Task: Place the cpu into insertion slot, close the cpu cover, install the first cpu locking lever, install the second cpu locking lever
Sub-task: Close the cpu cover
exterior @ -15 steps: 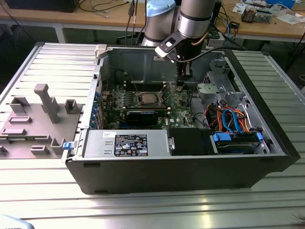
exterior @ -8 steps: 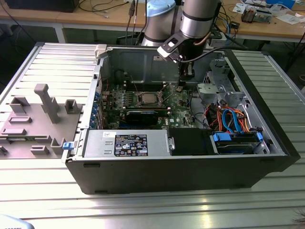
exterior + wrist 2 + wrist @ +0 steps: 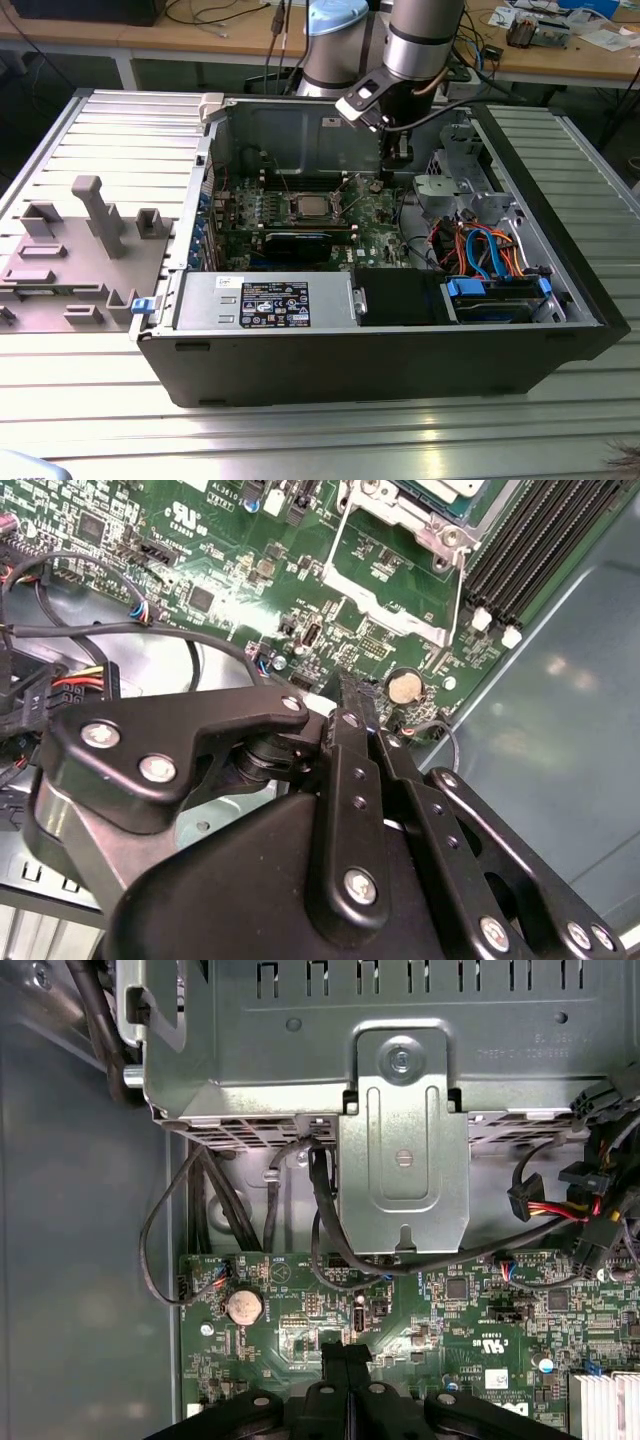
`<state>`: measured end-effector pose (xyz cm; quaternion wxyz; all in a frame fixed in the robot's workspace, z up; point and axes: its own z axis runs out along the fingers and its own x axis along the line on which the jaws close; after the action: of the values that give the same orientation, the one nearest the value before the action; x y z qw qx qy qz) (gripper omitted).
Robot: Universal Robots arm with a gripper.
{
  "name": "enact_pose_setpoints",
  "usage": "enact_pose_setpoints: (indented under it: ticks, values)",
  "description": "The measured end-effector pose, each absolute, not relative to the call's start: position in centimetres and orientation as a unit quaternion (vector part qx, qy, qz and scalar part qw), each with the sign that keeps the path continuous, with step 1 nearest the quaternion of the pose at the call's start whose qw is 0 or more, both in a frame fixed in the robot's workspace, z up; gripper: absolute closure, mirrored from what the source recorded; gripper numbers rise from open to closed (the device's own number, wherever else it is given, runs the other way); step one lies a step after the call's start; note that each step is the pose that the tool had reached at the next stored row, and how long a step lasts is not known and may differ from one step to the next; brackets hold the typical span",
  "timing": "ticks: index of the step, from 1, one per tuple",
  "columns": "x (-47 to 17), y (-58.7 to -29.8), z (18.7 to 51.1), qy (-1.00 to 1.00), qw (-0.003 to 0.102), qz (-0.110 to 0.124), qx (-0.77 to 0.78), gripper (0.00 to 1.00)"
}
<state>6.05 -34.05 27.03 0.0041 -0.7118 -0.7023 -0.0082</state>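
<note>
Gripper fingers are pressed together with nothing between them, black and narrow, hanging just above the green motherboard inside the open computer case; in the exterior view the gripper sits toward the rear of the case, to the exterior view's right of the socket. Close to the fingertips in both wrist views lies a round silver coin battery, apart from them; thin black cables loop over the board nearby.

Beyond the battery, in the second wrist view, the cpu cover shows as a thin silvery frame with green board visible through its window, so it appears swung open off the chip; past it is the insertion slot, and the cpu rests in it, dull silver top up. The exterior view shows the cpu seated flat near the middle of the board, well apart from the gripper. Long black memory slots run just beside the socket; whether the locking levers are latched cannot be told.

Farther out, a grey metal drive bracket stands at the board's edge; a power supply fills the near side of the case; the case lies on a ribbed metal bench, with a grey parts fixture to the exterior view's left.
</note>
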Motion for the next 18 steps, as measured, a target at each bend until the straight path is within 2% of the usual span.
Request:
enact_pose_setpoints:
  ticks: [18]
  values:
    - [7.4, -34.1, 27.0, -0.702, 0.004, -0.008, -0.712, 0.89]
